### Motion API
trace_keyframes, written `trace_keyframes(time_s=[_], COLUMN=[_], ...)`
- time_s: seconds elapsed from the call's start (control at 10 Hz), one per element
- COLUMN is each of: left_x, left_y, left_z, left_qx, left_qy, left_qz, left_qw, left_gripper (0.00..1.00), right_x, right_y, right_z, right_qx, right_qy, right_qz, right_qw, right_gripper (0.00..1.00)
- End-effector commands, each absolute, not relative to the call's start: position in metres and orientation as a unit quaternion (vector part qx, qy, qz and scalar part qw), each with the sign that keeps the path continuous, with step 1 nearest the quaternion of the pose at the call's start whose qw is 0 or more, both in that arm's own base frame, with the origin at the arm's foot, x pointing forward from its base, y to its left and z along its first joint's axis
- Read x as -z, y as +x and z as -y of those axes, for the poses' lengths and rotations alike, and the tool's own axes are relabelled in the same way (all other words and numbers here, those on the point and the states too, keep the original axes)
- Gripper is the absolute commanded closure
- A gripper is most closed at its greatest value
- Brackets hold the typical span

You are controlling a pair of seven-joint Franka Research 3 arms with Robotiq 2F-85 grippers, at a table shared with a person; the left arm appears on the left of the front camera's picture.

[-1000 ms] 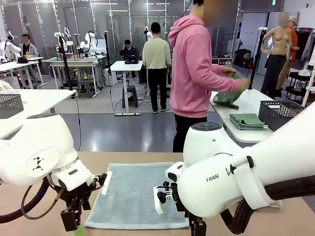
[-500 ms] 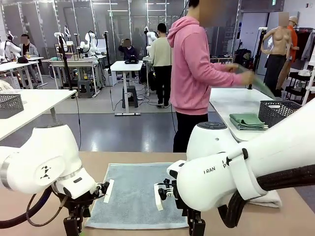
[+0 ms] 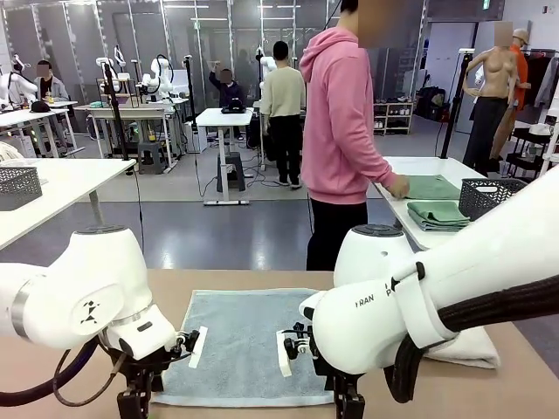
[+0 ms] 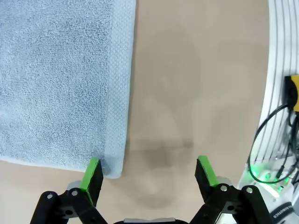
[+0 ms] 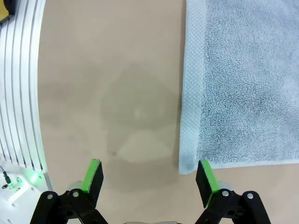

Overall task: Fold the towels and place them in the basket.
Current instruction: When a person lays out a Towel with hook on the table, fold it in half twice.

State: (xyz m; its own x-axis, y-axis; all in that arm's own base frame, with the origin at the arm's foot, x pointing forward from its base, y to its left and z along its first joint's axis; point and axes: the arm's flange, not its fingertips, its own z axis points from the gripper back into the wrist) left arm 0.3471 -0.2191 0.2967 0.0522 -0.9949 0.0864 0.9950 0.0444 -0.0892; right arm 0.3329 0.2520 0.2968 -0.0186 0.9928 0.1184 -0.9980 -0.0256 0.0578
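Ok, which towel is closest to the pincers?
The pale blue towel, spread flat between them. The cream towel sits farther right; the green towels lie on the far table.

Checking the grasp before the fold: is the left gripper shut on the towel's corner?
No, the left gripper has its jaws wide apart, with the corner of the pale blue-grey towel lying unclamped beside one jaw.

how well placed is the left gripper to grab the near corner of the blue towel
Probably yes: the left gripper hangs open above the table, with the corner of the pale blue towel lying flat just inside one finger and nothing over it. A small sideways shift may help centre it.
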Motion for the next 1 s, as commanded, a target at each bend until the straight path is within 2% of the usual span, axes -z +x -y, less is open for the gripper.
trace_keyframes(time_s=[0.0, 0.2, 0.3, 0.4, 0.5, 0.6, 0.7, 0.9], left_x=[-0.295, -0.296, -0.296, -0.296, -0.297, -0.297, -0.296, -0.296], left_y=[0.354, 0.356, 0.357, 0.357, 0.358, 0.358, 0.358, 0.357], left_z=[0.223, 0.223, 0.223, 0.223, 0.222, 0.222, 0.223, 0.222], left_qx=[0.684, 0.685, 0.686, 0.686, 0.688, 0.693, 0.697, 0.699], left_qy=[-0.046, -0.044, -0.046, -0.048, -0.047, -0.045, -0.044, -0.044], left_qz=[0.009, 0.008, 0.004, 0.002, -0.001, -0.006, -0.01, -0.013], left_qw=[0.728, 0.727, 0.726, 0.726, 0.724, 0.719, 0.716, 0.714], left_gripper=[0.0, 0.0, 0.08, 0.34, 0.67, 0.94, 1.0, 1.0], right_x=[-0.291, -0.288, -0.288, -0.288, -0.287, -0.285, -0.284, -0.28], right_y=[0.342, 0.347, 0.35, 0.352, 0.354, 0.358, 0.364, 0.371], right_z=[-0.256, -0.256, -0.255, -0.254, -0.254, -0.252, -0.249, -0.246], right_qx=[-0.722, -0.719, -0.717, -0.716, -0.716, -0.714, -0.712, -0.706], right_qy=[0.067, 0.072, 0.079, 0.085, 0.08, 0.077, 0.09, 0.101], right_qz=[0.031, 0.027, 0.031, 0.033, 0.029, 0.028, 0.028, 0.026], right_qw=[0.688, 0.69, 0.692, 0.692, 0.693, 0.695, 0.696, 0.7], right_gripper=[0.0, 0.0, 0.0, 0.2, 0.43, 0.78, 1.0, 1.0])
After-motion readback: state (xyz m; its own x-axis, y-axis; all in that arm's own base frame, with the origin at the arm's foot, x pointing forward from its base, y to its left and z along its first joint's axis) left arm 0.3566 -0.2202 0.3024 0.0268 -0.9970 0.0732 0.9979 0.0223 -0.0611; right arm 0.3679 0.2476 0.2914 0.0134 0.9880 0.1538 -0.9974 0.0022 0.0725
